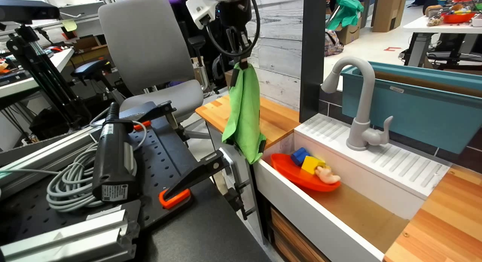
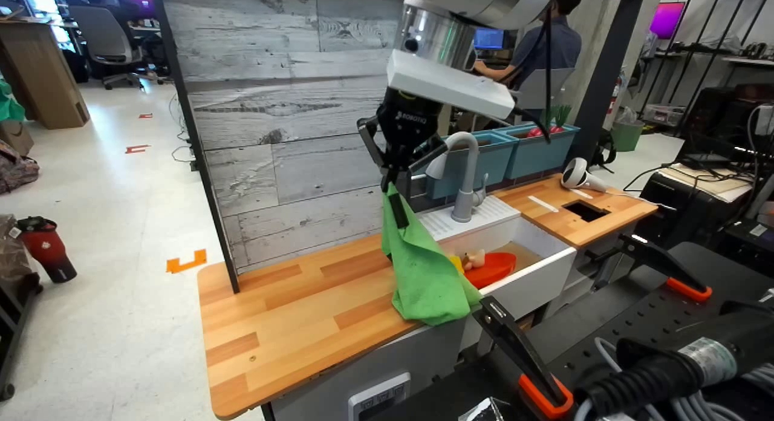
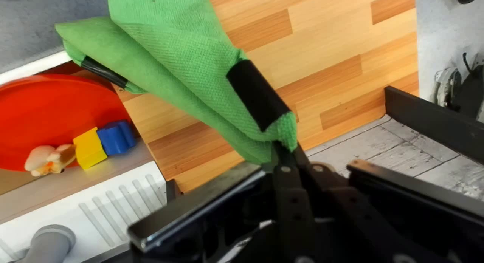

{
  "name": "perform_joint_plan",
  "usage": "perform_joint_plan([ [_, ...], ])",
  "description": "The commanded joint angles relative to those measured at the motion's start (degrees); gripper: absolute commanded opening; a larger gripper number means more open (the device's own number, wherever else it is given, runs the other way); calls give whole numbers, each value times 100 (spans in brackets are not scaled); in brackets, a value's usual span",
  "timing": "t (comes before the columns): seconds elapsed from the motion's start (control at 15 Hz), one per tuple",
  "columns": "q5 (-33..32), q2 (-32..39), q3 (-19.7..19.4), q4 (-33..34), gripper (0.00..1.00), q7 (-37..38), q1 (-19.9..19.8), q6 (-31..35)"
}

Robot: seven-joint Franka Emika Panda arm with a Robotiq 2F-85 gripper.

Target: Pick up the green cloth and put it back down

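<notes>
The green cloth (image 1: 244, 115) with black tabs hangs down from my gripper in both exterior views (image 2: 426, 276). My gripper (image 2: 389, 184) is shut on the cloth's upper end, above the wooden counter (image 2: 290, 324) beside the sink. In the wrist view the fingertips (image 3: 289, 147) pinch one corner, and the cloth (image 3: 177, 55) spreads away towards the upper left. In an exterior view the lower end hangs near the counter's front edge and the sink corner. I cannot tell whether it touches them.
A white sink (image 1: 316, 220) holds a red dish (image 1: 297, 175) with a yellow block (image 1: 311, 164), a blue block (image 1: 300, 156) and a pinkish toy (image 1: 327, 175). A grey faucet (image 1: 364, 100) stands behind it. A wood-plank wall (image 2: 290, 106) backs the counter. Black clamps (image 2: 514, 342) stand in front.
</notes>
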Motion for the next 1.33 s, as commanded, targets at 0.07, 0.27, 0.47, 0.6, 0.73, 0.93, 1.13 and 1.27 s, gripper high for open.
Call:
perform_joint_plan([
  [0.07, -446, 934, 157, 909, 0, 334, 151, 170],
  [0.27, -518, 1450, 258, 1360, 0, 299, 226, 497],
  [0.47, -587, 1950, 321, 1806, 0, 284, 269, 763],
  [0.6, -655, 2238, 334, 2065, 0, 273, 289, 849],
  [0.73, -703, 2478, 320, 2277, 0, 272, 319, 872],
  [0.93, -780, 2722, 292, 2519, 28, 286, 357, 785],
  [1.13, -849, 2790, 353, 2565, 40, 242, 327, 797],
  [1.27, -851, 2710, 418, 2462, 55, 204, 304, 834],
])
